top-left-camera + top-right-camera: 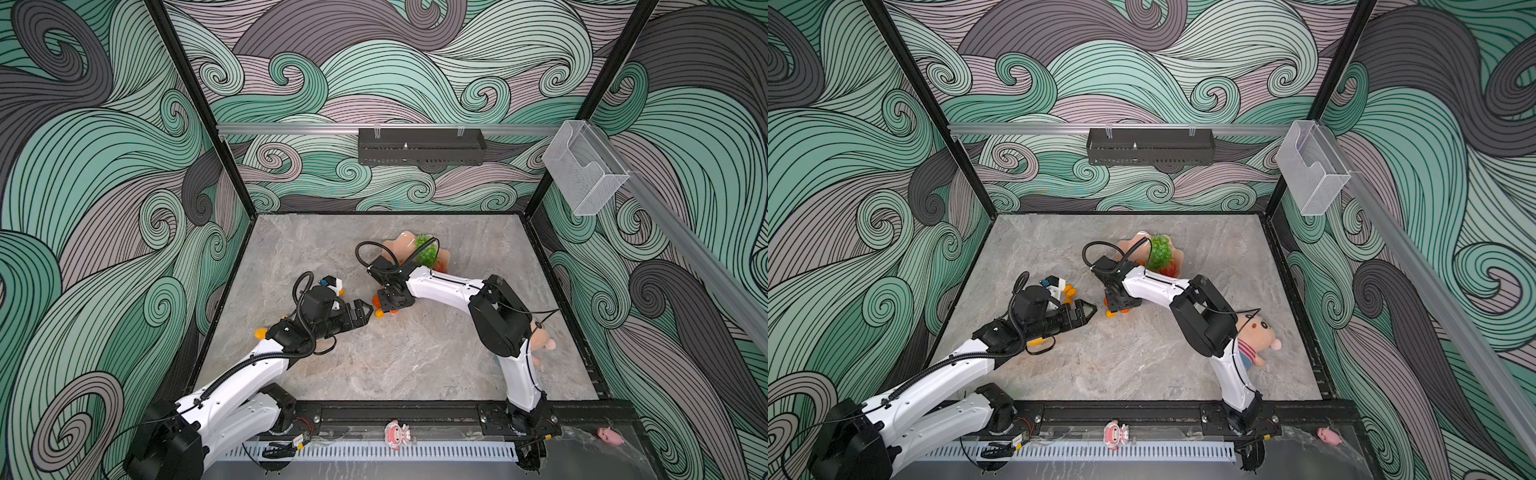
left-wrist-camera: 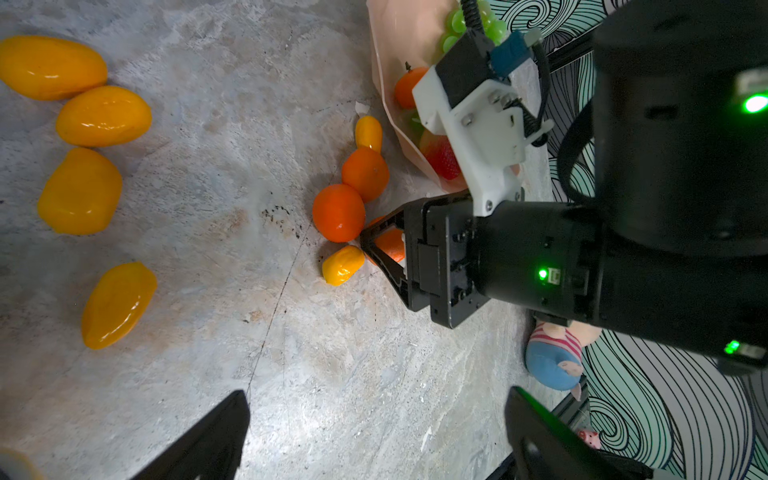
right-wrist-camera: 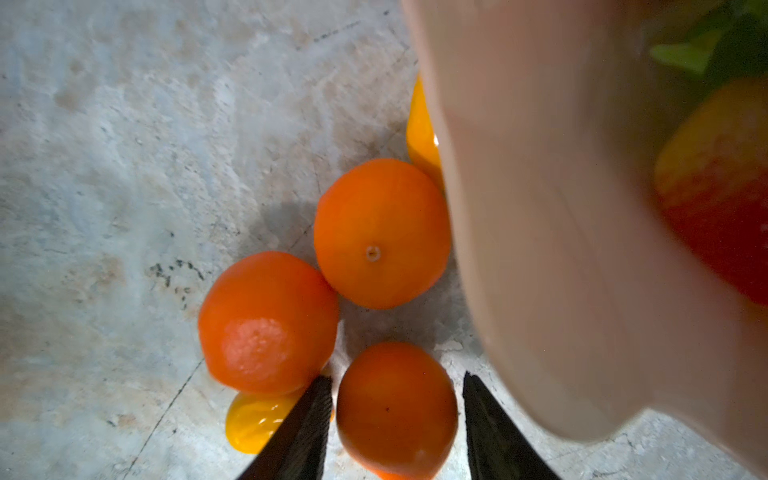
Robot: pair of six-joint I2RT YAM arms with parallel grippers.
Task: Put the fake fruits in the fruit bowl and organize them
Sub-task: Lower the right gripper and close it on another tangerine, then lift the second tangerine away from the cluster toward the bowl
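Fingers (image 3: 307, 428) of the right gripper (image 3: 395, 376) are closing around a tangerine (image 3: 397, 409) on the table (image 3: 104, 166) (beside the fruit bowl (image 3: 540, 208)); left gripper (image 2: 376, 392) fingers (image 2: 216, 440) spread wide, holding nothing.

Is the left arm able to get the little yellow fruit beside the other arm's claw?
Probably yes, though it's tight. The left gripper is open, with only table between it and the yellow fruit, but the right gripper sits right beside that fruit.

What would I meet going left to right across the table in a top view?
In order: left gripper, right gripper, grape bunch, plush doll.
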